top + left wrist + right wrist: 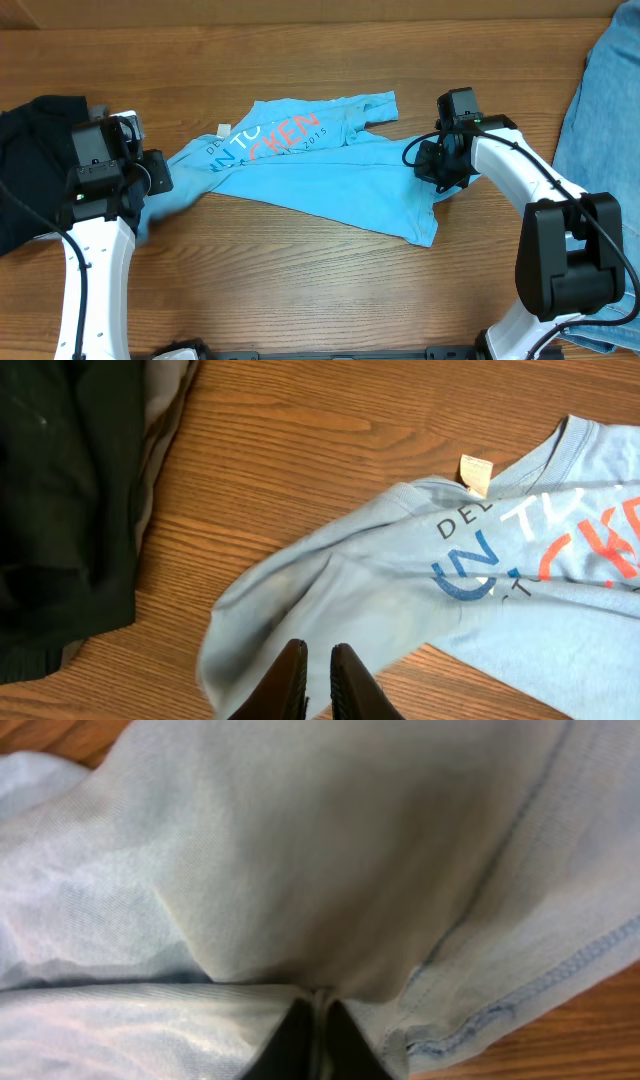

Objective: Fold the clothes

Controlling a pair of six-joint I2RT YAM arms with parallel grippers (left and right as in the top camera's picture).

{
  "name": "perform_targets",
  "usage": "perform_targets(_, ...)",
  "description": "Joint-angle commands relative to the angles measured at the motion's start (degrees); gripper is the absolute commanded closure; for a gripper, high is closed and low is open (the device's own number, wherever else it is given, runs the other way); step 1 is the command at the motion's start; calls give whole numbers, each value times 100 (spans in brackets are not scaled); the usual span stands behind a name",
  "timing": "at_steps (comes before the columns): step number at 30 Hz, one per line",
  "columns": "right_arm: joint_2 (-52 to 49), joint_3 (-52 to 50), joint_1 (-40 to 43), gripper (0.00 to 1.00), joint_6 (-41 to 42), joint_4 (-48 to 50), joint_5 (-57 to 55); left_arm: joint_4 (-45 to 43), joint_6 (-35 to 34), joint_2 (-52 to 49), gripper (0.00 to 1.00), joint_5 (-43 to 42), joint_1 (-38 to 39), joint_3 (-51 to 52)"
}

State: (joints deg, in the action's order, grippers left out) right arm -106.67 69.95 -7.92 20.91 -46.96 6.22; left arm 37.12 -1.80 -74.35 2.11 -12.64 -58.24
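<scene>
The light sky-blue short-sleeved cotton T-shirt lies on the brown wooden tabletop. It is not flat: it is crumpled and drawn out long between my two arms. The printed side faces up, and the coral-red lettering sits toward the left half of the T-shirt. A small cream label stands up at the collar, just beside this print.

My left fingers are at the left end of the T-shirt, above the sleeve. They stand very narrow, with only a thin gap between them, and the sleeve cloth has come free and is dropping below them.

My right fingers are at the right end of the T-shirt. They are pressed together on a fold of the blue cloth, and creases run out from their tips. The stitched hem passes just to the right of them, with bare wood showing under it.

A black folded garment pile lies beyond the left end of the T-shirt, with a strip of wood between them. Faded blue denim jeans lie beyond the right end of the T-shirt, apart from it.
</scene>
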Motion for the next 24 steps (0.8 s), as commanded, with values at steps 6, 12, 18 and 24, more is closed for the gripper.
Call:
perform_targets(6, 404, 1488, -79, 96, -739, -2406, 166, -7, -120, 92, 87, -68, -9, -114)
perform_targets(12, 776, 1521, -144, 96, -1622, -4763, 186, -39, -125, 92, 86, -68, -7, -114)
perform_targets(18, 776, 1513, -144, 48, -1189, -4852, 286, 59, -127, 92, 83, -70, -9, -114)
perform_targets(24, 776, 1502, -144, 42, -1189, -4677, 289, 793, -645, 92, 76, -70, -9, -114)
